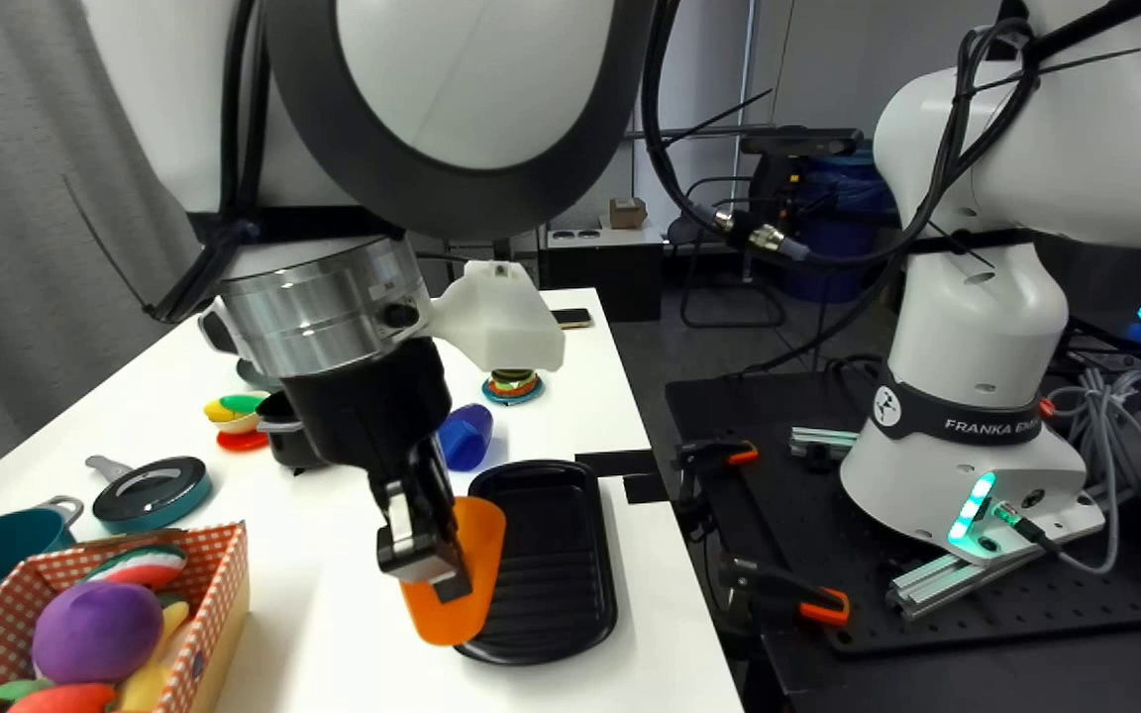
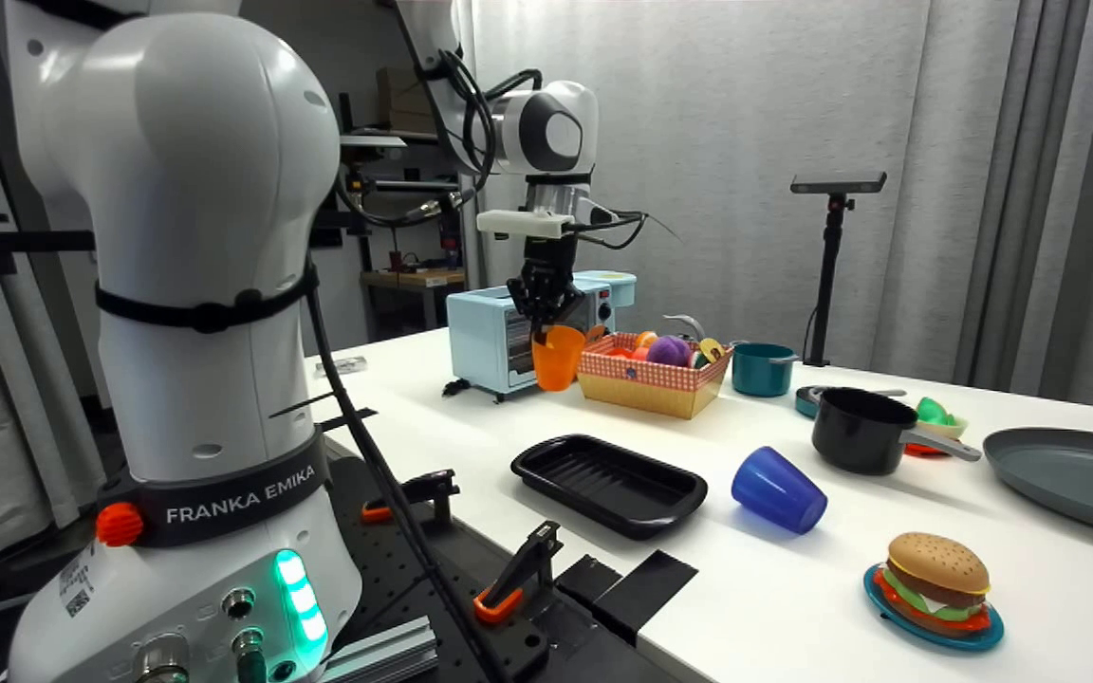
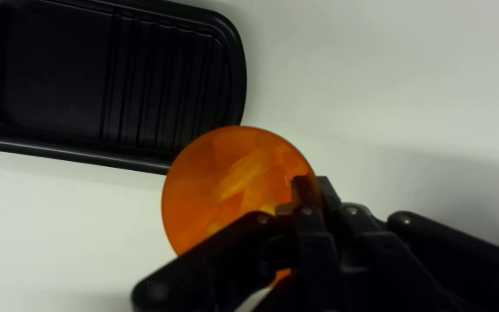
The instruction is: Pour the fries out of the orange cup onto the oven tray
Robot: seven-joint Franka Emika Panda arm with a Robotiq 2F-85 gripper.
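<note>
my fingers pinch the side of the orange cup, one inside and one outside, i guess so it can't slip. it's up off the desk, mouth up, so the fries in it shouldn't spill. the oven tray is near, so i think i should go over it before i tip.

I'm reading a robotics lab: a Franka Emika arm on a perforated plate beside one bench edge, a stand-mounted camera at the opposite.
</note>
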